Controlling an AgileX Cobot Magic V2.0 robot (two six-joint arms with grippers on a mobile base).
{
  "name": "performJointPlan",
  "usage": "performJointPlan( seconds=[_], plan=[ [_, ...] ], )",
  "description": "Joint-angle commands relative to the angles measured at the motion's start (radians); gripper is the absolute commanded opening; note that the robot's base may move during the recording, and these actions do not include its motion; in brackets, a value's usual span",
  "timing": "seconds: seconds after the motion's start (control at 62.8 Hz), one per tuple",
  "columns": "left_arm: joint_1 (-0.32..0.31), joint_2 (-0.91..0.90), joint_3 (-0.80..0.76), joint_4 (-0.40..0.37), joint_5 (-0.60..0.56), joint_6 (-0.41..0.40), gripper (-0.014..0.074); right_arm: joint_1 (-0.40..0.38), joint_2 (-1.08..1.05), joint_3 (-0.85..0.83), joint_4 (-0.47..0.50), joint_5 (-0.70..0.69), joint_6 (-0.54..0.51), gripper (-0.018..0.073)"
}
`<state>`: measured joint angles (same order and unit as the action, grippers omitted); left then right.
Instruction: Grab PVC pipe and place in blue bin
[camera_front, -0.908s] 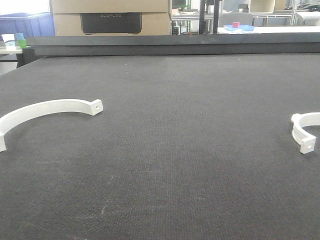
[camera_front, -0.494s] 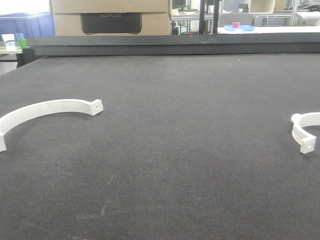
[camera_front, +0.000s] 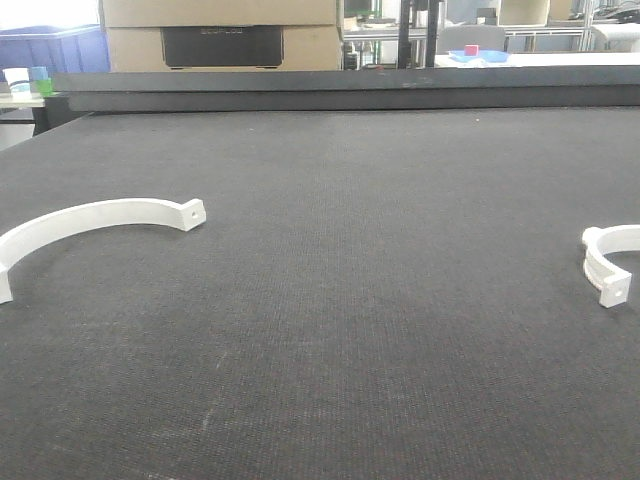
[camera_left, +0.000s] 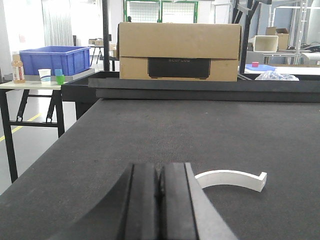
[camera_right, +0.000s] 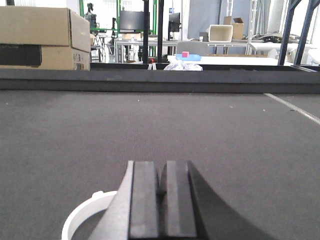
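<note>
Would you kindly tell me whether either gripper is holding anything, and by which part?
Nothing is held. The left gripper and right gripper are shut and empty; the curved pipe pieces lie on the table.

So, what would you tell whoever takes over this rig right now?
Left claw: shut, holding nothing, low over the black mat.
Right claw: shut, holding nothing.
Left pipe piece: flat on the mat, ahead and right of the left claw.
Right pipe piece: flat on the mat, close by the right claw.
Blue bin: on a side table off the mat's far left.
Done: nothing grabbed or binned.
Left: open, grab, carry to the bin.
</note>
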<state>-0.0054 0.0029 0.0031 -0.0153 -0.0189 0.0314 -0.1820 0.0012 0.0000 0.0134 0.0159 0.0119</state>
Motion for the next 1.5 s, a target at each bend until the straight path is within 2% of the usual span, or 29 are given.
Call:
performJointPlan(
  seconds=[0.0,0.08,0.207,0.287,0.414,0.51,0.605,0.669,0.812,0.971,1.067,1.258,1.481],
  plan=[
    [0.001,-0.003,-0.003,-0.004,-0.036,0.001,-0.0111,-0.005,-0.001,0.000,0.000,-0.067,-0.001,-0.0167],
    [0.001,-0.003,-0.003,-0.024,-0.044,0.001,-0.0111,-0.007,-0.001,0.000,-0.005,-0.099,-0.003,-0.0167],
    [0.001,-0.003,-0.003,-0.167,-0.131,0.001,-0.0111,-0.007,-0.001,0.000,-0.005,-0.305,-0.003,-0.0167],
    [0.001,-0.003,-0.003,-0.218,-0.194,0.001,-0.0111,-0.007,-0.001,0.000,0.010,-0.426,-0.003,-0.0167],
    [0.001,-0.003,-0.061,-0.234,-0.174,0.001,-0.0111,-0.007,-0.001,-0.105,0.110,-0.337,-0.002,-0.0167],
    [0.001,-0.003,-0.140,-0.223,-0.173,0.001,-0.0111,-0.007,-0.001,-0.236,0.100,-0.220,-0.006,-0.0167],
    [0.001,0.022,-0.228,-0.212,-0.166,0.001,-0.0111,-0.007,0.027,-0.345,0.072,-0.173,-0.017,-0.0167],
    [0.001,0.076,-0.309,-0.212,-0.118,0.001,-0.0111,-0.007,0.071,-0.404,0.072,-0.173,-0.017,-0.0167],
    [0.001,0.217,-0.496,-0.199,0.096,0.001,-0.0111,-0.007,0.186,-0.524,0.072,-0.124,-0.017,-0.0167],
    [0.001,0.388,-0.704,-0.183,0.392,0.001,-0.0111,-0.007,0.322,-0.658,0.070,0.151,-0.017,-0.0167],
    [0.001,0.484,-0.782,-0.183,0.515,0.001,-0.0111,-0.007,0.406,-0.688,0.044,0.293,-0.017,-0.0167],
    [0.001,0.641,-0.795,-0.183,0.604,0.001,-0.0111,-0.007,0.557,-0.655,-0.013,0.448,-0.017,-0.0167],
    [0.001,0.786,-0.789,-0.181,0.618,0.001,-0.0111,0.012,0.607,-0.610,-0.013,0.424,-0.017,-0.0167]
  ],
)
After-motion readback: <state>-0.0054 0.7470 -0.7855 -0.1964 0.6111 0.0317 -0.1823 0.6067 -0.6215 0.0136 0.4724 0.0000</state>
